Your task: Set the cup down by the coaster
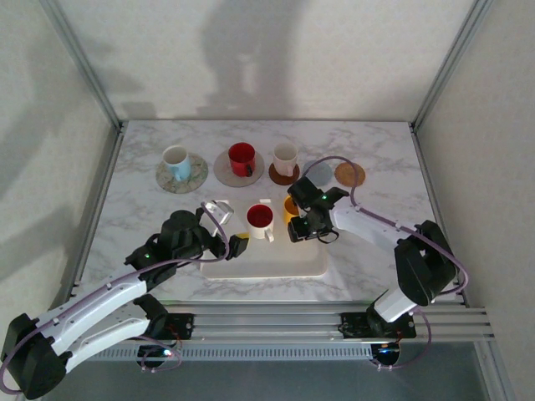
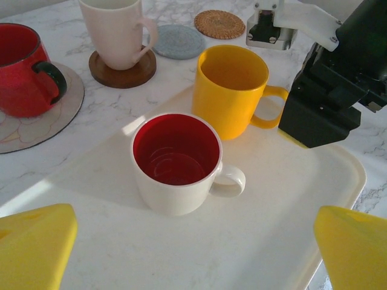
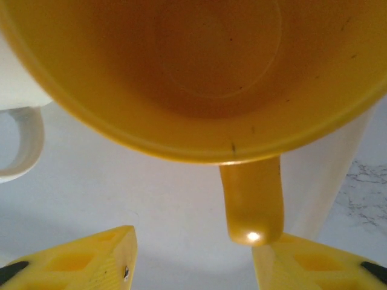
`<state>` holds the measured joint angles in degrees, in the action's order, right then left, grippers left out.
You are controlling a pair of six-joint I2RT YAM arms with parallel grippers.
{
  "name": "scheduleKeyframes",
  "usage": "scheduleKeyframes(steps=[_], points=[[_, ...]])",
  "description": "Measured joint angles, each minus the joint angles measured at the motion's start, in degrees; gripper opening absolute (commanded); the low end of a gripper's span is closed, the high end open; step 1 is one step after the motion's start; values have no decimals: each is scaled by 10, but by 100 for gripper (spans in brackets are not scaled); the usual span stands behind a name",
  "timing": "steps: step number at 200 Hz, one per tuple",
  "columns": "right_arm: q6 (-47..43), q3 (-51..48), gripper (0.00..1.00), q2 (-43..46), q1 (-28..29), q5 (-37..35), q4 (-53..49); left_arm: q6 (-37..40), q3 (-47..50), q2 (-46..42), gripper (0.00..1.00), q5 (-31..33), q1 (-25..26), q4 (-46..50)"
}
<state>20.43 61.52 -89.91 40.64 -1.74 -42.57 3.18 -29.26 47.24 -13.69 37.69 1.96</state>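
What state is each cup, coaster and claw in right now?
Yellow cup, upright, empty, on the tray.
Red-lined white cup, upright, empty, on the tray.
Red cup, upright on beige coaster.
Cream cup, upright on brown coaster.
Blue-lined cup, upright on pale green coaster.
Woven coaster, bare.
Grey coaster, bare.
Left claw, open, holding nothing.
Right claw, part open, just short of the yellow cup's handle.

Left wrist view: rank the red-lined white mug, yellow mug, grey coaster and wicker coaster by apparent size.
1. Red-lined white mug, though it sits nearest the camera, so its lead is unsure.
2. Yellow mug.
3. Grey coaster and wicker coaster: these look alike, so not ranked.
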Motion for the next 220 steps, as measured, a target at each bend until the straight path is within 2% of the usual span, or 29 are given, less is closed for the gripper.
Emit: scheduleKeyframes(steps=[77,220], points=[[-1,8,54,-29,-11,-19,4,0,1,0,100,0,0,0],[-29,24,29,-67,-19,-32,30,0,1,-11,100,0,0,3]])
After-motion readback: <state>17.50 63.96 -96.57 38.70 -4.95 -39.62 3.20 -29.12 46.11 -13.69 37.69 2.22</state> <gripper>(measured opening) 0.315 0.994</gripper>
